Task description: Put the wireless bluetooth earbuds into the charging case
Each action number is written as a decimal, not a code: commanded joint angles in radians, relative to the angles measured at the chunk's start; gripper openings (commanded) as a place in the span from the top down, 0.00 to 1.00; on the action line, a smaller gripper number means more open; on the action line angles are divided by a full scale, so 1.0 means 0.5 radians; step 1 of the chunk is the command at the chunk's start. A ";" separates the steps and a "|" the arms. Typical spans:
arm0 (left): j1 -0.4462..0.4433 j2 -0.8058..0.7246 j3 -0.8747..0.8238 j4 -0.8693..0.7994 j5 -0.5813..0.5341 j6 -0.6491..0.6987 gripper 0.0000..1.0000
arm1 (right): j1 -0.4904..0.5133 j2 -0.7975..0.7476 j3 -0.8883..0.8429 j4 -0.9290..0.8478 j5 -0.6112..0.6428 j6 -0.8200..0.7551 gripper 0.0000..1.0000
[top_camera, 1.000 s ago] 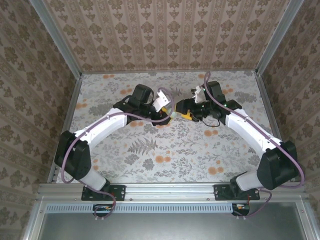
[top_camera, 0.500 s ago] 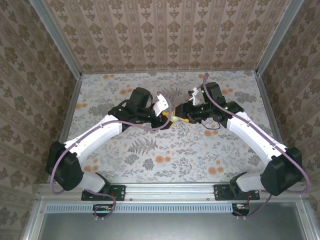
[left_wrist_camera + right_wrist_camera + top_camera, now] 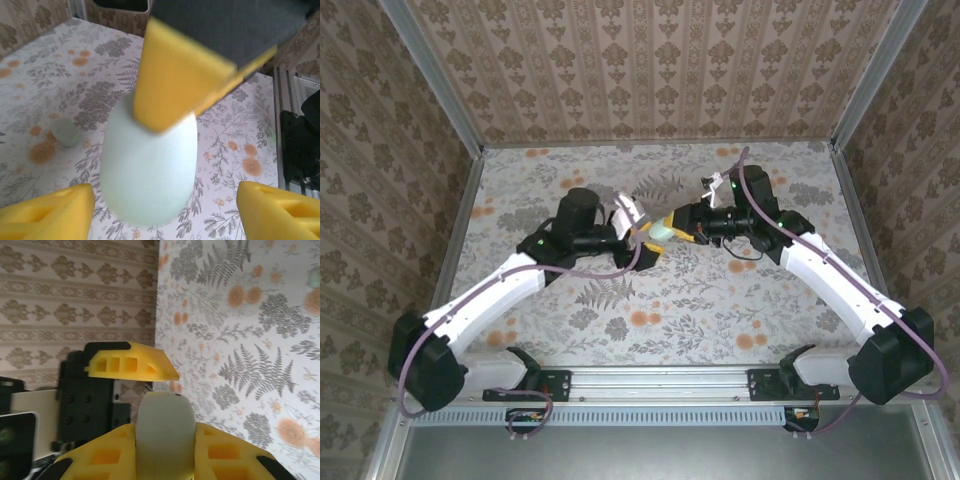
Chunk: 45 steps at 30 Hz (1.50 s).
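Right gripper (image 3: 165, 452) is clamped on the charging case (image 3: 150, 170), one yellow finger each side. The case is a smooth pale mint pebble. Left gripper (image 3: 165, 212) faces it nose to nose, fingers spread wide around the case, not touching it. Both arms reach in over the floral table (image 3: 650, 300). One case, plus one small mint blob (image 3: 65, 131) on the table nearby, too blurry to name.

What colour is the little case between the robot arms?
The case is pale mint green, clearest in the left wrist view.
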 commanded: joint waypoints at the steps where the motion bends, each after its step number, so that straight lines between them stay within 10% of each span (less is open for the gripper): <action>1: 0.122 -0.163 -0.224 0.570 0.107 -0.284 0.21 | 0.005 -0.083 -0.025 0.266 -0.087 0.297 0.85; 15: 0.223 -0.165 -0.381 1.280 0.440 -0.563 0.19 | 0.060 -0.166 -0.320 1.159 -0.030 1.145 0.85; 27: 0.243 0.124 -0.394 2.063 0.625 -1.023 0.35 | 0.128 -0.133 -0.266 1.264 -0.075 1.255 0.85; 45: 0.332 0.068 -0.482 2.103 0.647 -1.063 0.53 | 0.128 -0.145 -0.223 1.290 -0.098 1.289 0.85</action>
